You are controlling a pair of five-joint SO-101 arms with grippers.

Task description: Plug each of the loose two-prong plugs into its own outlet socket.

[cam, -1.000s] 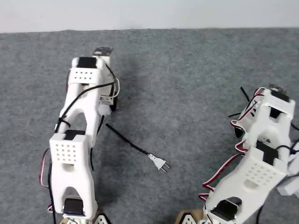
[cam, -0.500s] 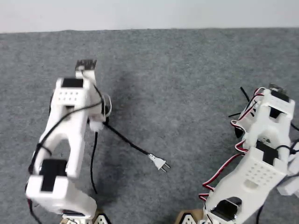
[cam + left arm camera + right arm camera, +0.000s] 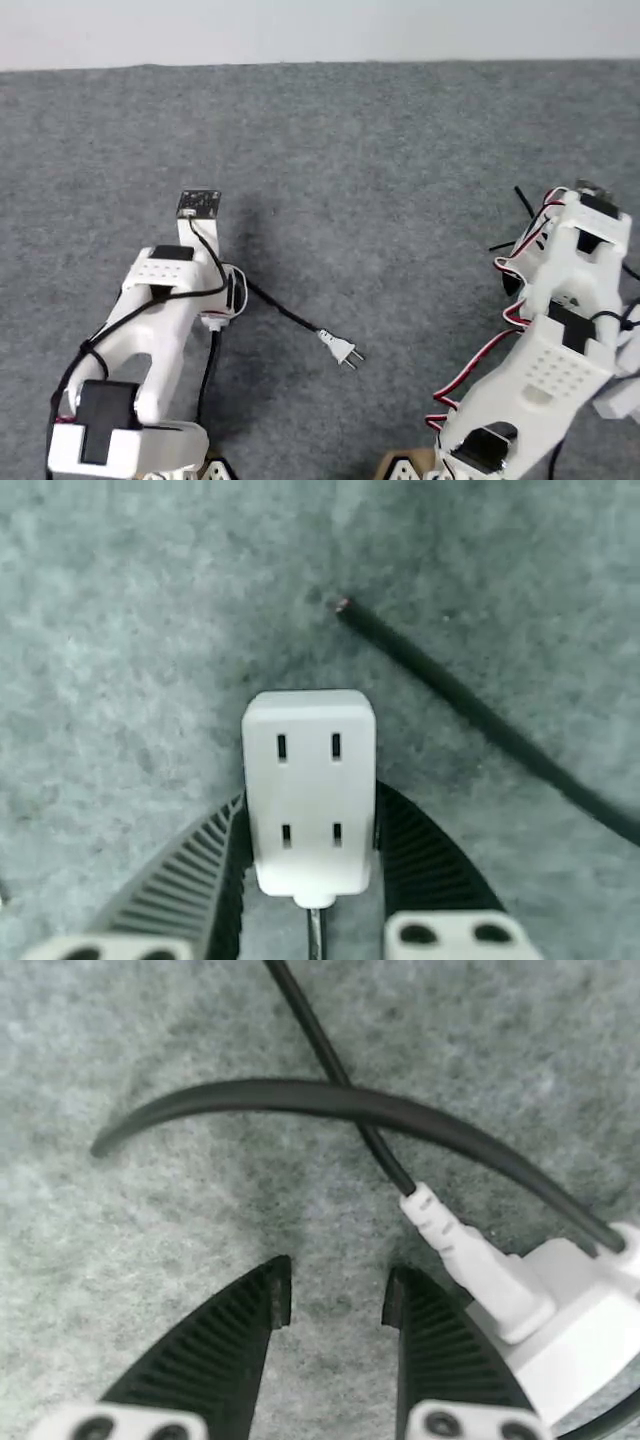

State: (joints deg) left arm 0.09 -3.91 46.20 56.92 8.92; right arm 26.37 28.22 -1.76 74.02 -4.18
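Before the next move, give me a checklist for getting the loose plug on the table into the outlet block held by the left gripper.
1. Left gripper clamps the outlet block by its sides: ok.
2. All slots on that block are empty: ok.
3. Loose plug lies free on the table with nothing on it: ok.
4. Right gripper is open and empty, ready for a pick: ok.
5. Black cord is off the held block's socket face: ok.
6. Second plug is fully seated in the other block: cannot tell.
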